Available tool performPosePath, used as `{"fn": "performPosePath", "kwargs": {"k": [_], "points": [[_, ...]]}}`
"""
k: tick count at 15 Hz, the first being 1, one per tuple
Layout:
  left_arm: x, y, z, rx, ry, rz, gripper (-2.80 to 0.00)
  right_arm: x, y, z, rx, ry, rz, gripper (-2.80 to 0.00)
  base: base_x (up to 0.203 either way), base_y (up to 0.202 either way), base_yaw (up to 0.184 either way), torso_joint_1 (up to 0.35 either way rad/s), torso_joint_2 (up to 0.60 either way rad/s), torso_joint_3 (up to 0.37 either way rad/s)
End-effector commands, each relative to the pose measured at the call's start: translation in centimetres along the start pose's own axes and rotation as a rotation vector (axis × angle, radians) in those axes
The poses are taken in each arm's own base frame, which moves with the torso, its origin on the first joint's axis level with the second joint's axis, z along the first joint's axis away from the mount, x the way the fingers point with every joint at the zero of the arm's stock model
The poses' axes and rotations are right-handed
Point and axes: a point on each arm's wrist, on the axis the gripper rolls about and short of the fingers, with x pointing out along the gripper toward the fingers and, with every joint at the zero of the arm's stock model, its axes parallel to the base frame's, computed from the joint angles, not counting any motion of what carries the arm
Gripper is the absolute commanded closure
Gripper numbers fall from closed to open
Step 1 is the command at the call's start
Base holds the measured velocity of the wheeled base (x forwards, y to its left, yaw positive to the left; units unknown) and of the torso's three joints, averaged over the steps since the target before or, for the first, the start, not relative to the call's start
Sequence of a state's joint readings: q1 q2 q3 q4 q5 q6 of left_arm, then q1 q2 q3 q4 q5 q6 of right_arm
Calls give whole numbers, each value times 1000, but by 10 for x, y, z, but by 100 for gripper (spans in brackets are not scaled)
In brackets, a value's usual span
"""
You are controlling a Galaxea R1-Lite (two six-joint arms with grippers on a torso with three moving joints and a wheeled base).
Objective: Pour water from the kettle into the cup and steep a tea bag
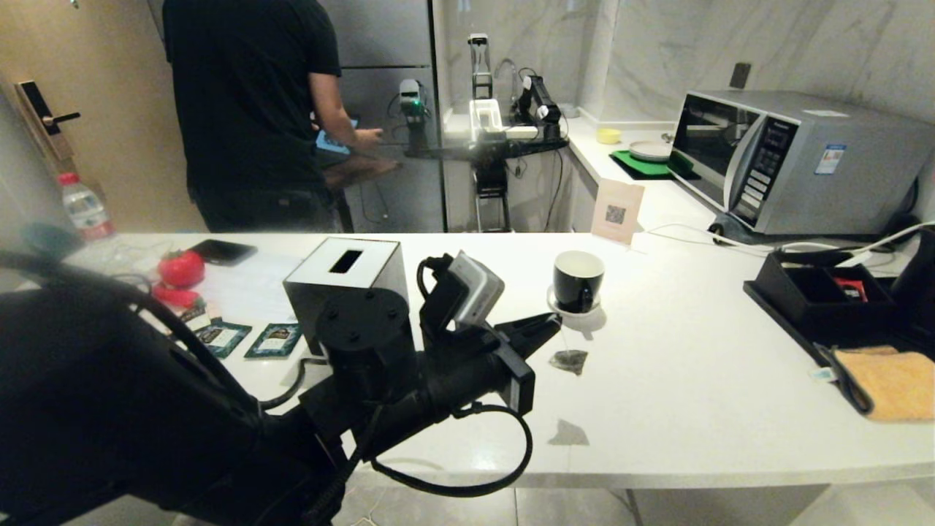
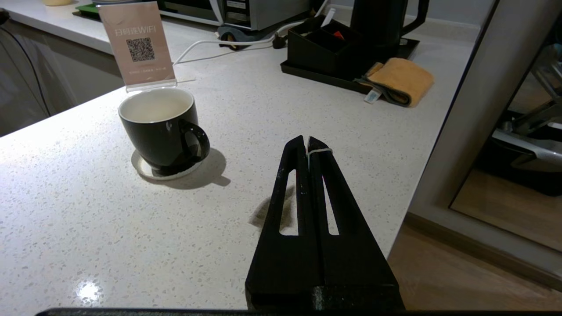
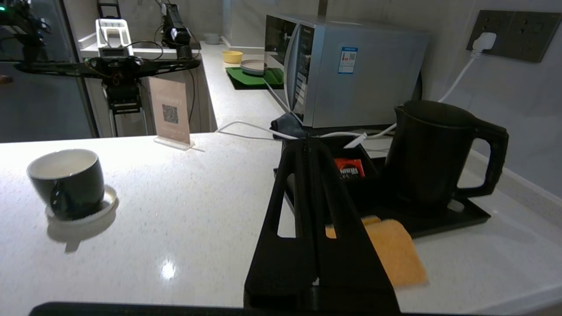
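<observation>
You are dangling the tea bag (image 1: 569,361) by its string from the left gripper (image 1: 549,326), jaws pinching it (right gripper (image 3: 308,145) pressed together, empty); be centring it over the cup (image 1: 578,279), near the worktop's far edge, before lowering.

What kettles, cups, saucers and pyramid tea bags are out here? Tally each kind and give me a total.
kettle: 1
cup: 1
saucer: 1
pyramid tea bag: 1
Total: 4

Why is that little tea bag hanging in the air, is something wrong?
Nothing is spilled or broken. The tea bag dangles above the counter by its string, which the left end effector has pinched, just short of the cup.
</observation>
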State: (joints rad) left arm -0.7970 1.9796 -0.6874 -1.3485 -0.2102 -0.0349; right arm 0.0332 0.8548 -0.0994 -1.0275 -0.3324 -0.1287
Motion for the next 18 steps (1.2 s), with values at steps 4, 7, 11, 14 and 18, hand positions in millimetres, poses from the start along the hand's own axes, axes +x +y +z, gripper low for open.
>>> {"fn": "performPosePath", "kwargs": {"k": [4,7,11,14,18], "points": [[2,-3,0,1,-8,-12,0,-53,-15,-14,6,-48,41,0,0,0,0,0,0,0],[2,-4,-1,0,-3,-16,0,-85,-24,-28,-5,-48,70,0,0,0,0,0,0,0],[4,-4,-3,-2,-2,-18,0,-118,-27,-64,-61,51,209,0,0,0,0,0,0,0],[5,-3,-5,-4,5,-19,0,-123,-25,-81,-71,186,291,0,0,0,0,0,0,0],[7,-3,-7,-6,9,-19,0,-125,-24,-86,-2,243,335,0,0,0,0,0,0,0]]}}
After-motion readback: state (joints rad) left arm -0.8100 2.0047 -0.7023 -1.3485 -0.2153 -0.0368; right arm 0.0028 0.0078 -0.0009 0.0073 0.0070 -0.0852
